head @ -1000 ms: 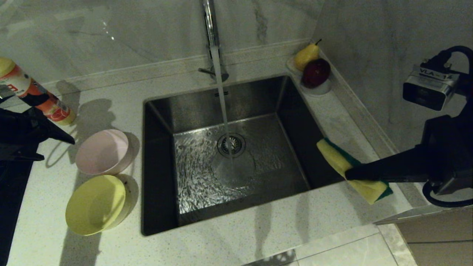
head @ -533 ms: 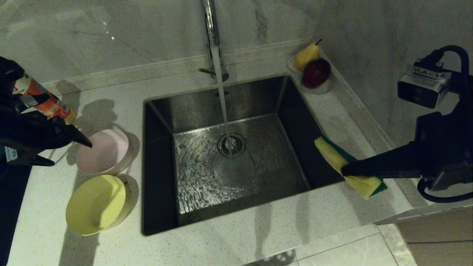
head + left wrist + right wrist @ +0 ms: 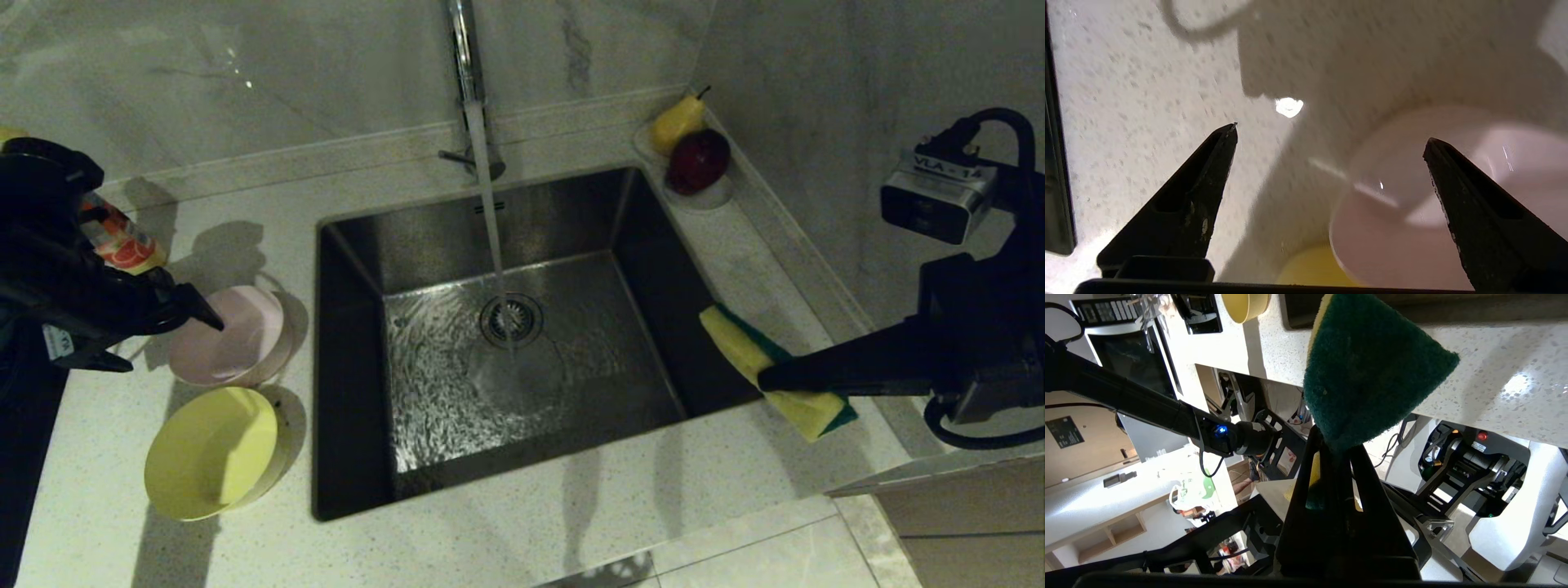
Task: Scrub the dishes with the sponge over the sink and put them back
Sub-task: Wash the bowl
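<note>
Left claw spread wide at the pink bowl, right claw clamped on the sponge beside the running sink.

The large square stainless steel sink point(image 3: 506, 343) takes a stream of water from the tall chrome faucet point(image 3: 465, 57) onto its drain. On the speckled white counter point(image 3: 571, 523) to its left sit the pale pink round plastic bowl point(image 3: 237, 339) and, nearer the robot, the yellow round plastic bowl point(image 3: 211, 453). The left gripper point(image 3: 1331, 134) hangs released, one fingertip over the pink bowl's rim. The right gripper point(image 3: 767, 381) grasps the green-and-yellow rectangular sponge point(image 3: 747, 347) at the sink's right edge.
</note>
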You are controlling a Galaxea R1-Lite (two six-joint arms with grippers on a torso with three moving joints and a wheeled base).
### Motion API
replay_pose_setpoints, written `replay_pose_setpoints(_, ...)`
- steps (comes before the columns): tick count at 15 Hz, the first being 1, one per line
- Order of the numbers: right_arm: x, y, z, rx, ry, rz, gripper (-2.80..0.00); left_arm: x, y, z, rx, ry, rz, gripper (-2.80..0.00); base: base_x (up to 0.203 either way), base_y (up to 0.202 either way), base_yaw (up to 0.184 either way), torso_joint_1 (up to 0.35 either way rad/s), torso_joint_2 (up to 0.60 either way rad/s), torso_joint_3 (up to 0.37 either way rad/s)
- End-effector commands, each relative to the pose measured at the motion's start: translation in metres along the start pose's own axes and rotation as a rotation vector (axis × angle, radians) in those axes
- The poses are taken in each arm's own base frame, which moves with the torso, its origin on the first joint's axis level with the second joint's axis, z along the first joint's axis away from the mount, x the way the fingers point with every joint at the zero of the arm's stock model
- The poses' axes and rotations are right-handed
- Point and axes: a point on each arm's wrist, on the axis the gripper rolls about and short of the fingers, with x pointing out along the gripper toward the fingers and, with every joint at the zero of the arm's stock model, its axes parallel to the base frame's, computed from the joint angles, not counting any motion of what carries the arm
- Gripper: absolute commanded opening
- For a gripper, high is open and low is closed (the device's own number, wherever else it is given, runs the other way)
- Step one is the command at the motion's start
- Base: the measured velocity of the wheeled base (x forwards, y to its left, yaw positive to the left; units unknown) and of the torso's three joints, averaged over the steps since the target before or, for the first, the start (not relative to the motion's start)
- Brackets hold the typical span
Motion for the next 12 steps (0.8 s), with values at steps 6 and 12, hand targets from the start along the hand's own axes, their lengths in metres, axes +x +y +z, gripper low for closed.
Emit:
replay_pose_setpoints(6,-0.0056,0.0003,-0.0022,0.003,-0.008,0.004,-2.8,0.0148,-0.0029,-0.005,-0.011,0.046,0.012,0.0,0.0,0.0,0.0,0.0,0.0,0.0)
replay_pose_setpoints(12,-0.0108,0.0022,-0.005,-0.001,-0.016,0.01,-2.8,0.0135,-0.0051,-0.0048,-0.035,0.04,0.01,-2.8,0.0,0.0,0.0,0.0,0.0,0.0)
